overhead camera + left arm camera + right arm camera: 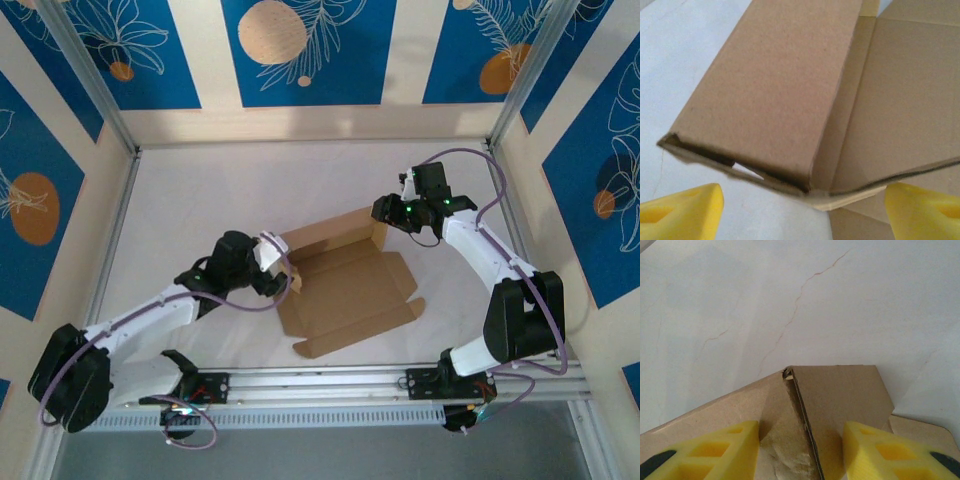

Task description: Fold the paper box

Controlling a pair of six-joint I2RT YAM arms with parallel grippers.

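Note:
The paper box (350, 285) is a brown cardboard sheet lying mid-table, its back wall raised and its left and front flaps flat. My left gripper (283, 278) is at the box's left side, open. In the left wrist view its yellow fingers (685, 210) stand wide apart on either side of the back-left corner of the paper box (775, 90), without touching it. My right gripper (385, 215) is at the back right corner, open. Its fingers (705, 452) straddle the raised corner of the paper box (840, 395), where two panels meet.
The white table (200, 190) is ringed by a metal frame with posts at the back corners (500, 130). A rail (330, 380) carrying both arm bases runs along the near edge. Bare tabletop lies behind and left of the box.

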